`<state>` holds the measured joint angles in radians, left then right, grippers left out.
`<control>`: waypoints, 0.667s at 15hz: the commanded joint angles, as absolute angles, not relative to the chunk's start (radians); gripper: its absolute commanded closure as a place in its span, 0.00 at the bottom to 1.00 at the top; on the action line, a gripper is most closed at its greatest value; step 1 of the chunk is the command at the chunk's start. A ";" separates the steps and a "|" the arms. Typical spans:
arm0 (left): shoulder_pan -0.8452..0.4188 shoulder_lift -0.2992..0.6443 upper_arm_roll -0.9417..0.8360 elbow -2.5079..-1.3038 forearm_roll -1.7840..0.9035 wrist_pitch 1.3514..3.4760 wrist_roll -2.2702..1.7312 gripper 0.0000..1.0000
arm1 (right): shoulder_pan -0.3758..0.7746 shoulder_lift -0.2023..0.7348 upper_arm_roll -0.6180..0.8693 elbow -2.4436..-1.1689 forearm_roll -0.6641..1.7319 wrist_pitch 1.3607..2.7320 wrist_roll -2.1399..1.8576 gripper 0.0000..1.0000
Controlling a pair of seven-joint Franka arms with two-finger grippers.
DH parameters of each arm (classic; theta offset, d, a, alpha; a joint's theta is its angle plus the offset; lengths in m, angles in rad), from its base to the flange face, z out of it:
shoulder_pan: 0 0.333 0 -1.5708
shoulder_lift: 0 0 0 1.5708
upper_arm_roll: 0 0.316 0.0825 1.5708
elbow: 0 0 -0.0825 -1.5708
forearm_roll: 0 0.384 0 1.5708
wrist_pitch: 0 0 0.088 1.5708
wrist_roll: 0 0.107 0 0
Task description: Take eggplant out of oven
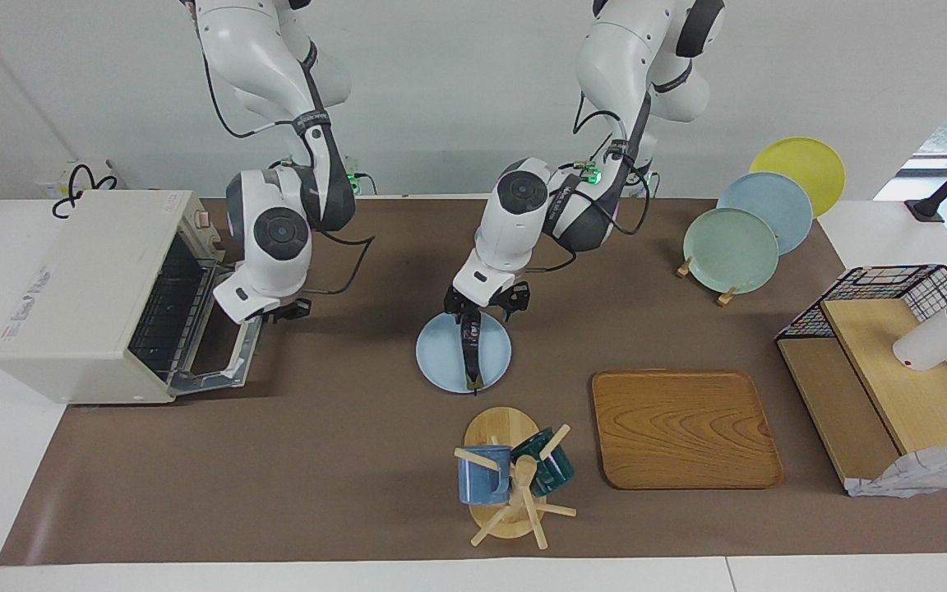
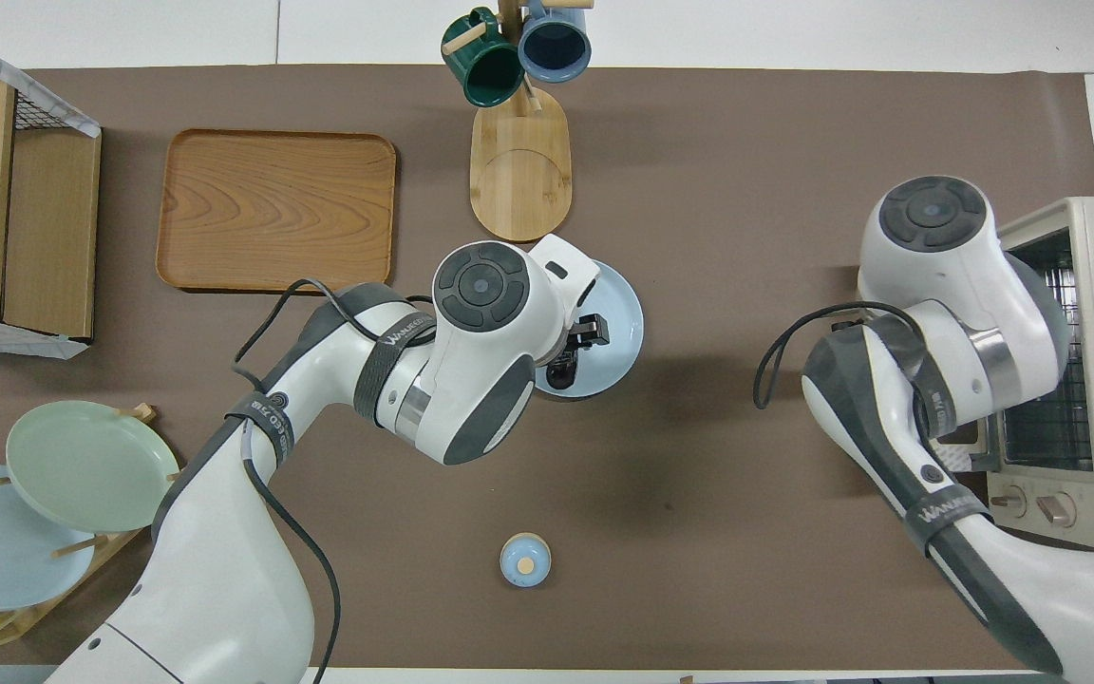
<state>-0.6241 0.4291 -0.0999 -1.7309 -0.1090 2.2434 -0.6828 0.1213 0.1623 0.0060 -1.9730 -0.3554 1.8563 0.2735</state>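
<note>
we find the eggplant [image 1: 468, 345] already out of the oven [image 1: 87, 296], lying lengthwise on a pale blue plate [image 1: 441, 355] in the middle of the tabletop [image 1: 317, 460], its greenish stem tip pointing away from the robots. so the main part of the task looks done, judging by where things lie now.

our left hand [image 1: 486, 306] is over the end of the eggplant nearer the robots, fingers spread as wide as they go, straddling the vegetable from above. we cannot tell whether the fingertips touch it; in the overhead view the wrist covers most of the plate (only the eggplant's near tip peeks out beneath it). with the fingers apart, nothing is gripped, and this posture reads either as a release or as a lining-up for a grasp across the slim body.

our right hand [image 1: 286, 311] is at the free edge of the oven door [image 1: 219, 345], which stands partly raised, tilted between flat and shut. its fingers are nearly closed, apparently on the door's edge or handle, though the exact contact is hidden. we judge it is there to swing the door, since the wire rack inside looks bare.
</note>
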 commanded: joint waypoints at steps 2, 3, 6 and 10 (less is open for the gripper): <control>-0.664 0.460 -0.081 -1.719 -0.086 2.293 -0.690 0.00 | 0.006 0.094 -0.014 -1.968 -0.434 1.853 0.095 0.80; -0.667 0.460 -0.083 -1.726 -0.086 2.295 -0.689 0.00 | -0.008 0.084 -0.012 -1.968 -0.434 1.842 0.078 0.76; -0.684 0.460 -0.081 -1.743 -0.078 2.299 -0.680 0.00 | -0.034 0.058 -0.014 -1.970 -0.428 1.829 0.038 0.66; -0.683 0.459 -0.081 -1.781 -0.008 2.350 -0.658 0.00 | -0.055 0.003 -0.012 -1.951 -0.384 1.801 -0.043 0.56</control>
<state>-0.6684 0.4613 -0.0991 -1.7558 -0.0345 2.3107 -0.6768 -0.0369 0.0435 -0.0220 -1.9582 -0.4085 1.8114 0.0065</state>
